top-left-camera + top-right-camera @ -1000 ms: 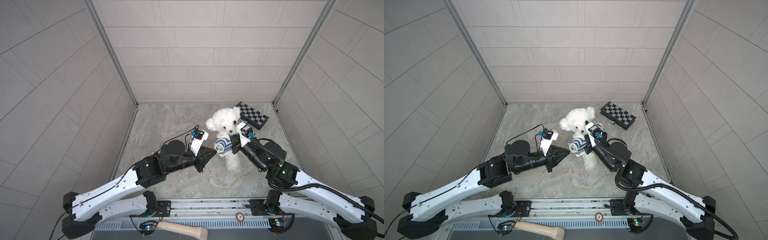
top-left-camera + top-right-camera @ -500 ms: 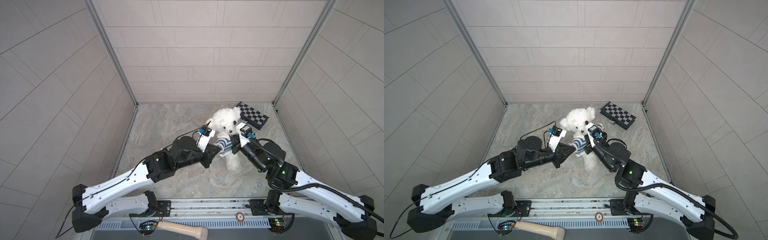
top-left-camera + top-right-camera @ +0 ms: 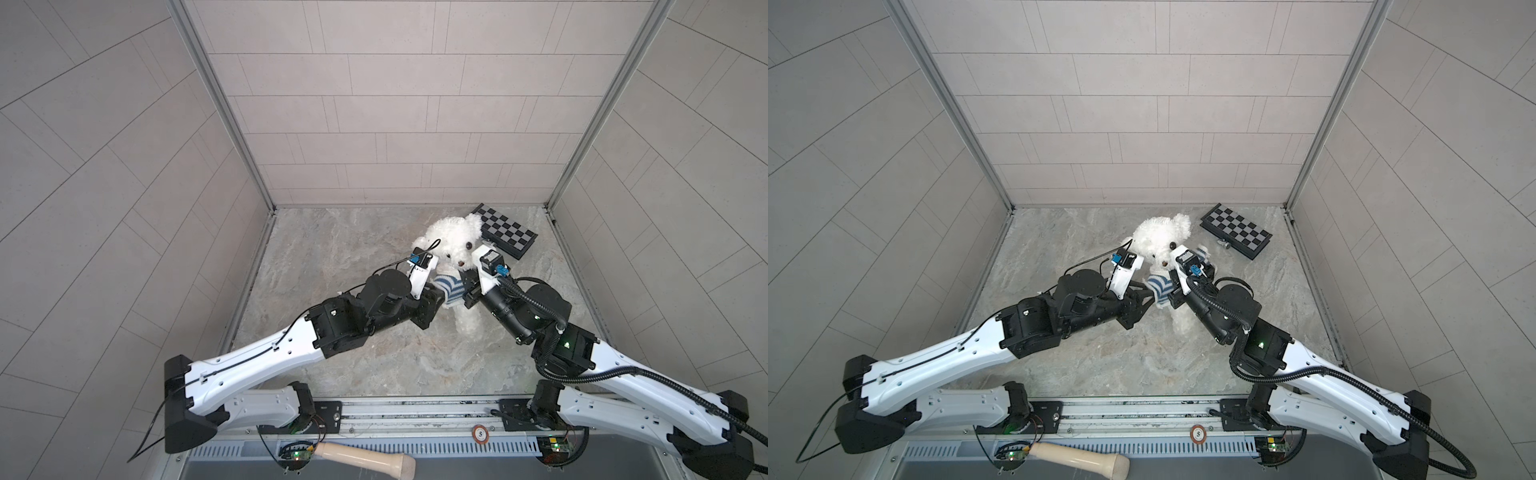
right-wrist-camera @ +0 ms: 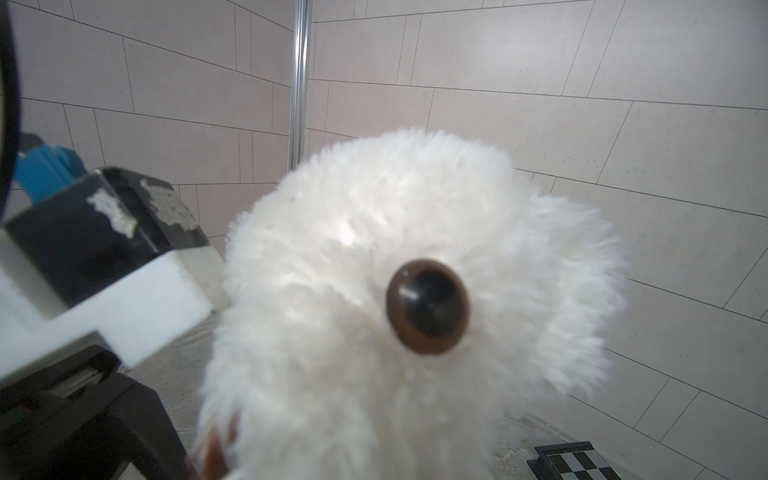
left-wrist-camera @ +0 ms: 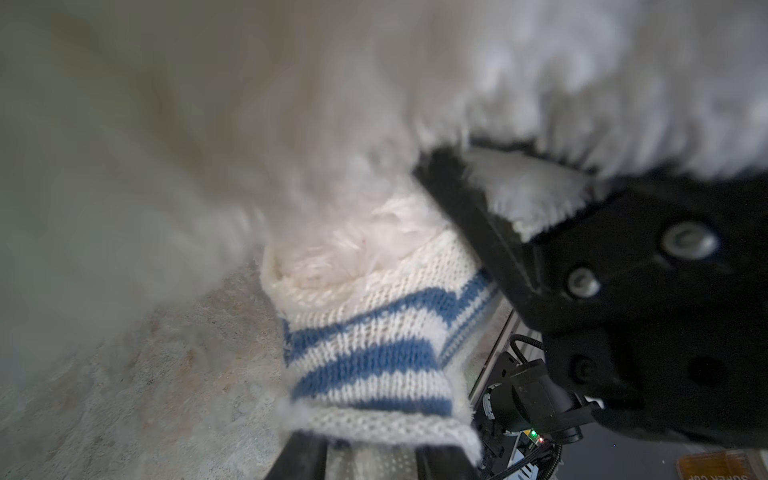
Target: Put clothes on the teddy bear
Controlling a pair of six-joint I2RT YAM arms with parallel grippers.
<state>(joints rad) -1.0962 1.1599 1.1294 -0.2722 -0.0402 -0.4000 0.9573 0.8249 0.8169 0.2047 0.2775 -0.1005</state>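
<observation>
The fluffy white teddy bear (image 3: 453,241) (image 3: 1158,237) stands upright at the back of the marble floor, with a blue-and-white striped shirt (image 3: 451,289) (image 3: 1160,289) bunched round its chest. My left gripper (image 3: 1148,301) (image 5: 370,453) is at the shirt's lower left edge. Its jaws stand apart, and the shirt's (image 5: 374,340) hem lies across the two black fingers (image 5: 299,457). My right gripper (image 3: 469,291) is pressed against the bear's other side, shut on white fluff. The right wrist view is filled by the bear's face (image 4: 374,249), which hides the jaws.
A folded checkerboard (image 3: 505,230) (image 3: 1235,232) lies at the back right, close behind the bear. A wooden handle (image 3: 365,455) rests on the front rail. Tiled walls close in the back and both sides. Bare floor lies to the left and front.
My left arm has reached forward and right to the shirt, and its jaws have spread apart. The right arm and the bear have stayed put.
</observation>
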